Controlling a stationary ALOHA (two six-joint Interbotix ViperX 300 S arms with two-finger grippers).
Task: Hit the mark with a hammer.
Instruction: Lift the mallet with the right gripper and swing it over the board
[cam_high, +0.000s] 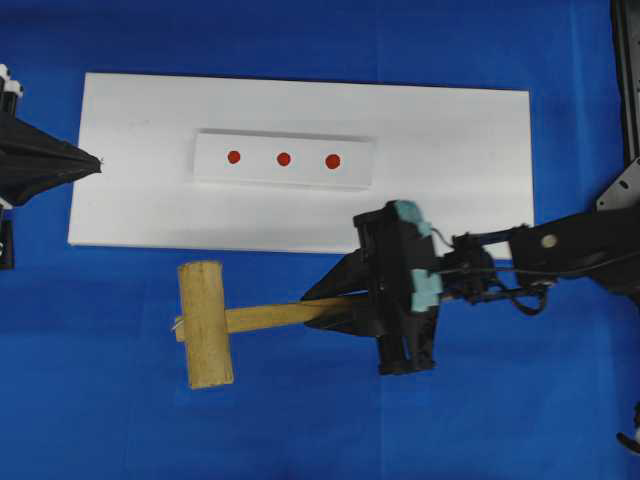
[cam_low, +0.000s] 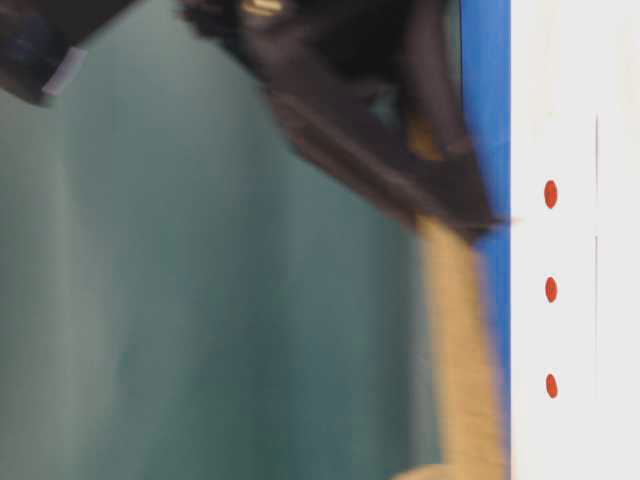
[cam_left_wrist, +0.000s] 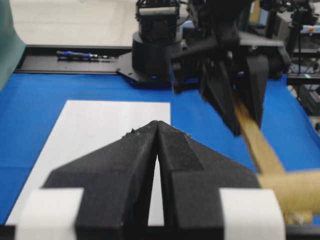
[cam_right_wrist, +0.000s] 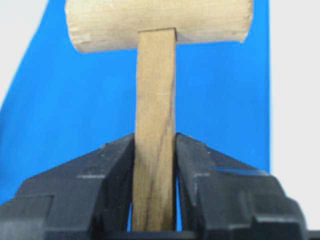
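Overhead view shows the right gripper (cam_high: 335, 305) closed on the hammer (cam_high: 215, 322), its fingers (cam_right_wrist: 117, 165) pressed against both flat faces of the wooden handle (cam_right_wrist: 155, 125). The grip sits at the handle's far end from the head, which I judge gives the longest swing. The cylindrical head (cam_high: 205, 323) lies beyond the fingertips, out over the blue bench (cam_high: 300, 420), just short of the near edge of the white board (cam_high: 450, 130). The right wrist view confirms the hold: the handle runs straight out between the fingers, with the head crosswise ahead of them.

Three red marks (cam_high: 283, 158) sit in a row on a raised white strip (cam_high: 283, 160) on the board, off to the side of the hammer head and apart from it. No mark is touched yet; the head must be carried sideways over the strip before a blow can land.

Blur in the table-level view hides whether the hammer is clear of the bench.

At the board's other end, the left gripper (cam_left_wrist: 157, 125) is empty, its fingers shut tip to tip, well apart from the hammer, seemingly parked out of the way.
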